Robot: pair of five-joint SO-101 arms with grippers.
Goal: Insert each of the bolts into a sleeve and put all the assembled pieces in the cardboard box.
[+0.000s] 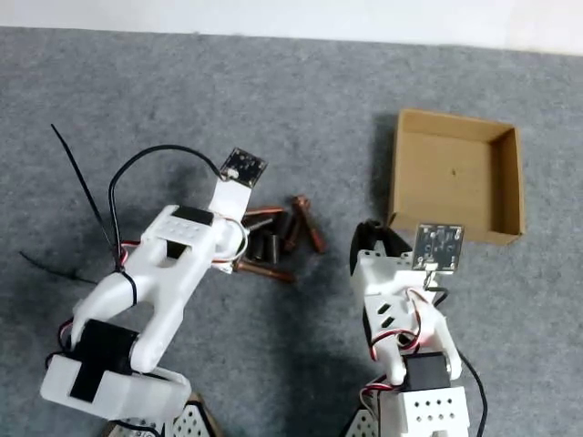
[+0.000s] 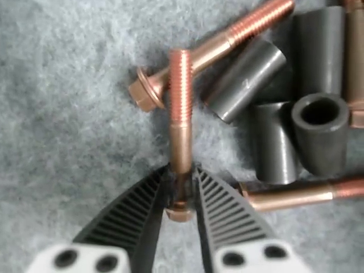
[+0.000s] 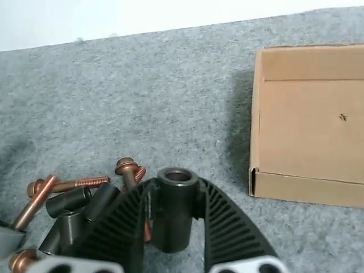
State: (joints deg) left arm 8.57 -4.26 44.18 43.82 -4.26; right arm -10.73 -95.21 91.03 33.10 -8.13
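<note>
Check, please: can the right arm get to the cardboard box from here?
Probably yes. The cardboard box lies open close beside the right gripper, which holds a sleeve, with only carpet between them.

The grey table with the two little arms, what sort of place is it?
Probably a robotics practice bench rather than a factory: two small white arms stand over a grey carpet-like mat, with a loose pile of copper bolts and dark sleeves and an open cardboard box.
</note>
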